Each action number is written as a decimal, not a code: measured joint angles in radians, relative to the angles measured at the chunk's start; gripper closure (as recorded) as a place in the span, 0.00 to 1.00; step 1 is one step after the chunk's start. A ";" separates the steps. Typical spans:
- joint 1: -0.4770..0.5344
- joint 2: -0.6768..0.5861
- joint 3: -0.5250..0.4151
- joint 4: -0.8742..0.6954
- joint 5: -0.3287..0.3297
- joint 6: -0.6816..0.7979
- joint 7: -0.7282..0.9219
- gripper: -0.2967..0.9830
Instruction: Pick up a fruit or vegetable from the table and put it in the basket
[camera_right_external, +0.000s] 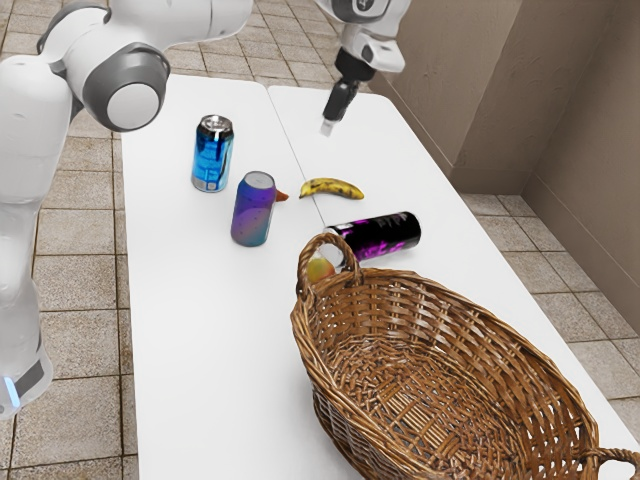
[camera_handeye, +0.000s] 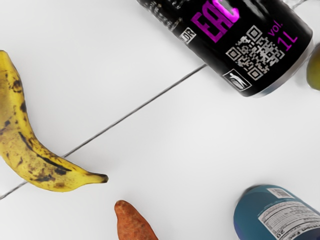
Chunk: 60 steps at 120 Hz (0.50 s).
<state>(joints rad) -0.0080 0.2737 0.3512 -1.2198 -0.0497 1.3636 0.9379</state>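
Note:
My gripper (camera_right_external: 328, 127) hangs above the table's far end, higher than the banana (camera_right_external: 332, 188) and apart from it. That spotted banana (camera_handeye: 35, 155) lies on the table in the wrist view too. An orange-brown root vegetable (camera_right_external: 281, 197) is partly hidden behind the purple can; its tapered end (camera_handeye: 132, 222) points toward the banana's tip. A round yellow-green fruit (camera_right_external: 319, 269) sits behind the wicker basket's handle, and part of this fruit (camera_handeye: 315, 70) is in the wrist view. The basket (camera_right_external: 330, 385) stands at the table's near end, its visible inside bare.
A black and magenta can (camera_right_external: 375, 237) lies on its side between the banana and the basket. Upright stand a purple-blue can (camera_right_external: 254, 210) and a bright blue can (camera_right_external: 212, 155). The white table (camera_right_external: 200, 340) has a thin dark seam.

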 joint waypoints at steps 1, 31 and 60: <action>0.000 0.000 0.000 0.000 0.000 0.005 0.010 0.23; 0.001 0.001 -0.001 0.001 -0.001 0.092 0.254 0.23; 0.069 -0.038 -0.003 0.161 -0.069 0.102 0.388 0.24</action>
<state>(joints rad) 0.0610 0.2354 0.3479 -1.0584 -0.1186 1.4654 1.3263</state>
